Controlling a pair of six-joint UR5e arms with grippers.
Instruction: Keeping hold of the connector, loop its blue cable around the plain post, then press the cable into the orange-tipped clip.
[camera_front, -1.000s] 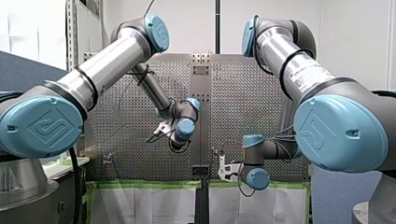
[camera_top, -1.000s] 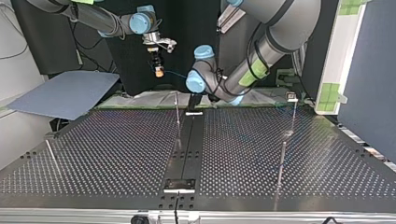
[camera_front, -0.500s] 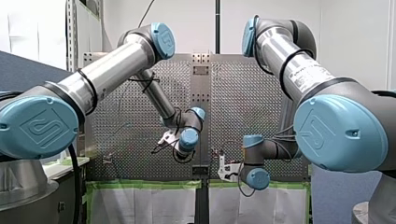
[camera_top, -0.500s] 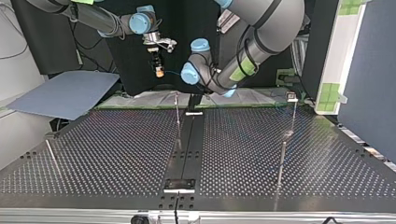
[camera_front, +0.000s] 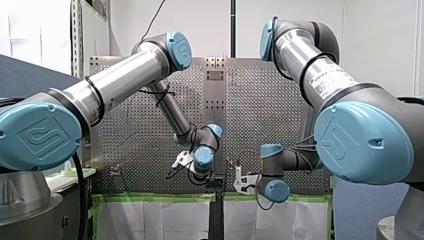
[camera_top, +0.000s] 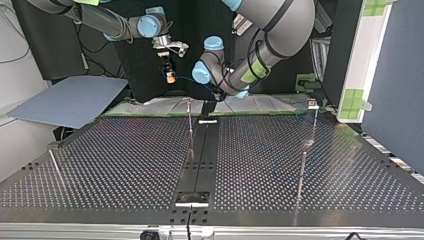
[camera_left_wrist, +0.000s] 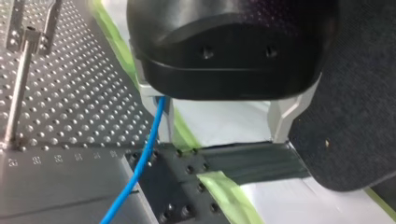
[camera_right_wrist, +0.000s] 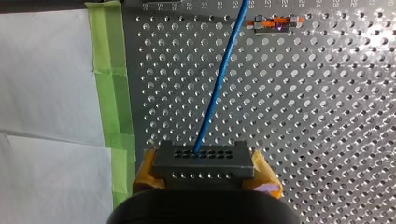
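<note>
Right tool: clamped on the connector, a yellow pad at each end of it.
Connector: dark block with two rows of small holes, held level between the pads, above the perforated table close to its taped edge.
Blue cable: leaves the connector's holed face and runs straight ahead of the right tool over the table, passing just beside the orange-tipped clip, not in it.
Orange-tipped clip: on the table well ahead of the connector, to one side of the cable's line.
Left tool: metal fingers wide apart, nothing gripped. Cable comes out from under the body by one finger and drops across the dark centre strip. Touching that finger or not: cannot tell.
Upright post: thin metal rod on the table beside the left tool, apart from the cable. Plain post or not: cannot tell.
Green tape: along the table edge, white sheet beyond it.
Arms, front view: both tools low at the table's near edge, one on either side of the centre strip.
</note>
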